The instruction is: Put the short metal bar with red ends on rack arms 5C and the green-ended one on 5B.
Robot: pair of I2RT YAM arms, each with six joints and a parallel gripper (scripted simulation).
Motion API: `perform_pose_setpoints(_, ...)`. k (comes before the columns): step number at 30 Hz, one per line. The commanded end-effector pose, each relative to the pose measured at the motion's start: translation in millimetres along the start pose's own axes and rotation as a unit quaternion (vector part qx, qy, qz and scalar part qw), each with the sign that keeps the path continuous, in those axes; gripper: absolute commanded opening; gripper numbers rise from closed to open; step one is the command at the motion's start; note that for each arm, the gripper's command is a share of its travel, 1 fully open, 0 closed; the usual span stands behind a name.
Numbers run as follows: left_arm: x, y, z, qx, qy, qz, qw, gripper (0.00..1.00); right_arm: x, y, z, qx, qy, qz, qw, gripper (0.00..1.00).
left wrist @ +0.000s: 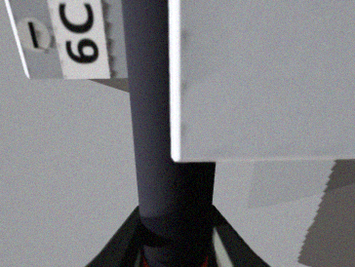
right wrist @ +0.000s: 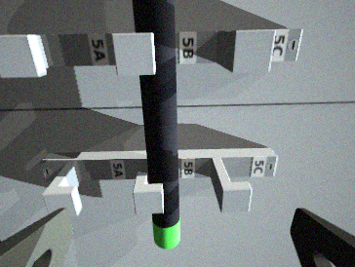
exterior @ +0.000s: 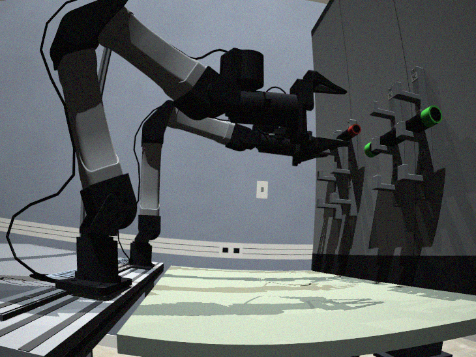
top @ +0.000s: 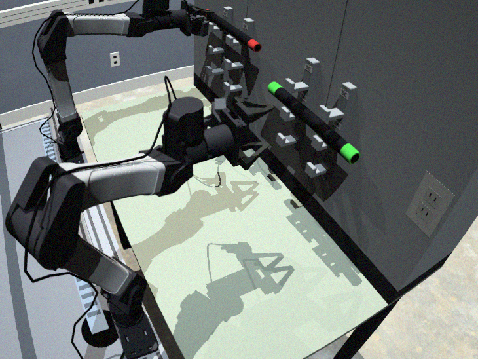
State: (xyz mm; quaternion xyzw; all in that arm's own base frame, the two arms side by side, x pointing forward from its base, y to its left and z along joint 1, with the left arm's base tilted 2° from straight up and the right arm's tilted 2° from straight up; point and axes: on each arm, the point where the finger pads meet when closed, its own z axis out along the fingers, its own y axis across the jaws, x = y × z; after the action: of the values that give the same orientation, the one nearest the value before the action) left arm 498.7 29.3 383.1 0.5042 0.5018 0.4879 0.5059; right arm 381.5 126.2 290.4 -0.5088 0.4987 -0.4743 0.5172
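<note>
The red-ended bar (top: 231,29) (exterior: 353,131) (left wrist: 176,190) lies across the rack arms labelled 6C. My left gripper (top: 205,13) (left wrist: 175,216) is shut on it close to one red end. The green-ended bar (top: 326,131) (exterior: 430,116) (right wrist: 161,122) lies across the pair of arms labelled 5B, one near arm (right wrist: 148,199) and one far arm (right wrist: 135,54). The 5C pair above it, a near arm (right wrist: 236,197) and a far arm (right wrist: 252,51), holds nothing. My right gripper (top: 270,125) (exterior: 345,118) (right wrist: 180,218) is open and empty, out from the wall near one green end.
Both racks hang on the grey wall panel (top: 389,154). Lower arms (top: 315,168) stick out under the green-ended bar, and others (top: 232,87) stick out below the red-ended bar. The pale table (top: 328,308) (exterior: 230,326) lies below both arms. A wall outlet (top: 430,202) is beyond the green-ended bar.
</note>
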Motion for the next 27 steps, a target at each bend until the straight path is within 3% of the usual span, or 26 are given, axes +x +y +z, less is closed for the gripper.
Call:
perform_pose_setpoints(1, 4.6, 17.8, 0.6, -0.024, 0.005, -0.001, 1.0, 0.0, 1.0, 11.3, 0.5, -0.007, 0.005, -0.008, 1.0, 1.0)
perform_pose_setpoints(27, 4.6, 17.4, -6.2, -0.024, 0.005, -0.001, 1.0, 0.0, 1.0, 11.3, 0.5, -0.007, 0.005, -0.008, 1.0, 1.0)
